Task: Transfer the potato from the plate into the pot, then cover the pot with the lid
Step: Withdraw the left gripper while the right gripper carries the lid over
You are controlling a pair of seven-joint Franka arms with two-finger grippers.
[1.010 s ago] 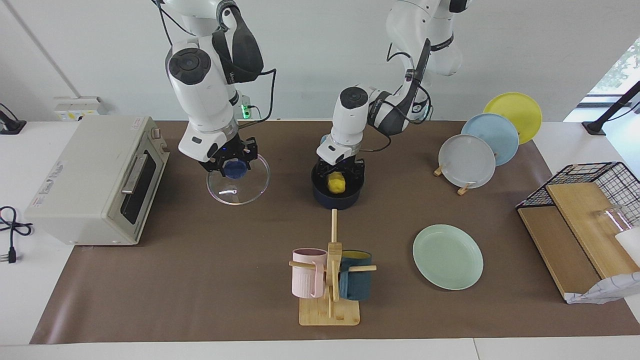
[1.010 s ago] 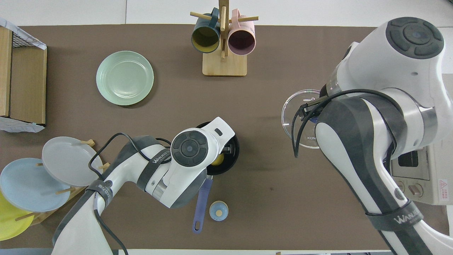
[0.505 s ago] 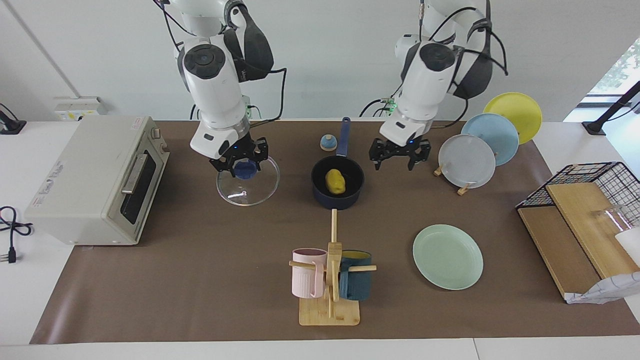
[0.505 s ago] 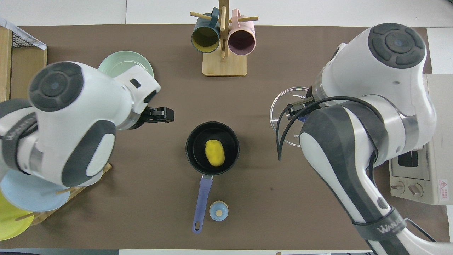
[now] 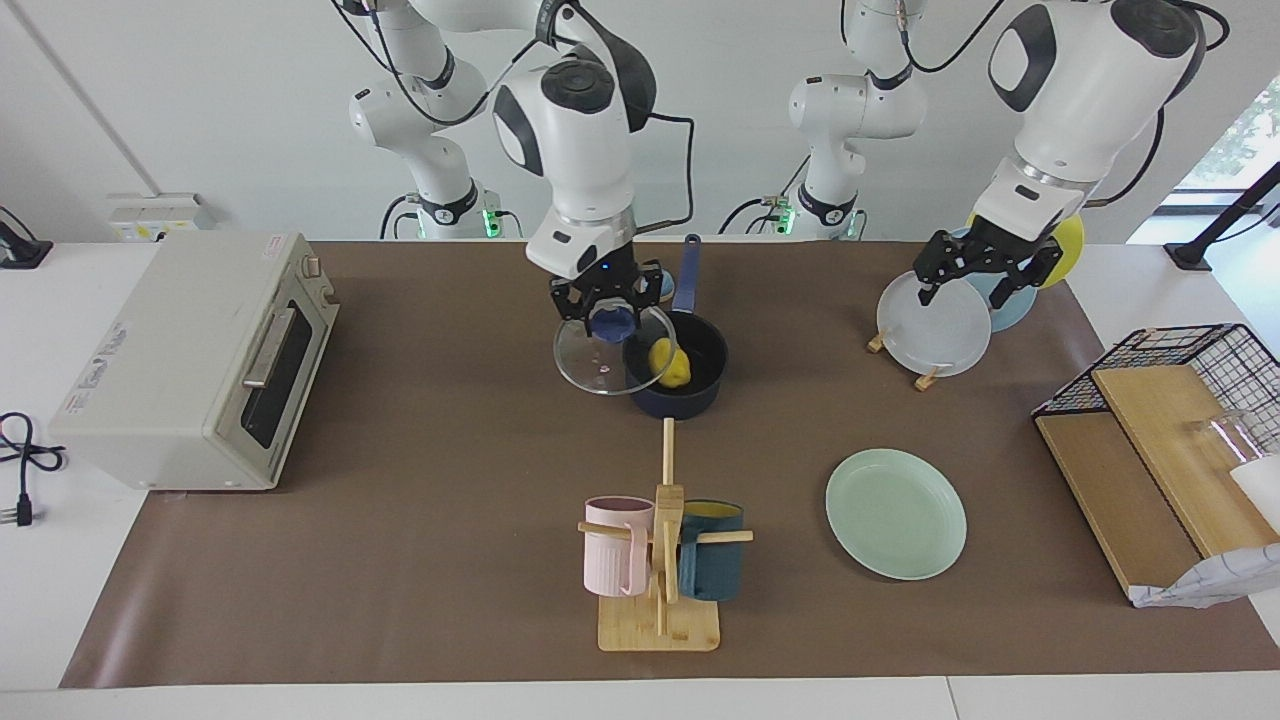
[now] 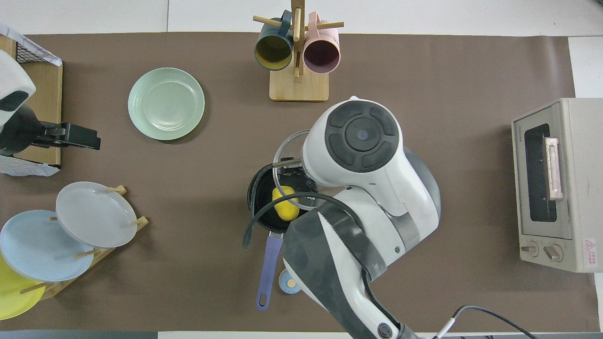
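The yellow potato (image 5: 673,366) (image 6: 286,210) lies inside the dark navy pot (image 5: 690,398) (image 6: 256,197), whose blue handle (image 6: 267,273) points toward the robots. My right gripper (image 5: 611,318) is shut on the blue knob of the clear glass lid (image 5: 592,364) (image 6: 281,151). It holds the lid in the air, partly over the pot's rim on the right arm's side. In the overhead view the right arm hides that gripper. My left gripper (image 5: 962,288) (image 6: 81,138) hangs open and holds nothing, near the plate rack. The mint-green plate (image 5: 895,513) (image 6: 166,103) holds nothing.
A toaster oven (image 5: 190,360) stands at the right arm's end. A mug rack (image 5: 660,560) with two mugs sits farther from the robots than the pot. A plate rack (image 5: 935,325) and a wire basket with wooden boards (image 5: 1150,430) are at the left arm's end. A small blue-topped knob object (image 6: 290,281) lies beside the pot handle.
The right arm has carried the lid from near the oven across to the pot. The left gripper has left the pot, risen and moved near the plate rack.
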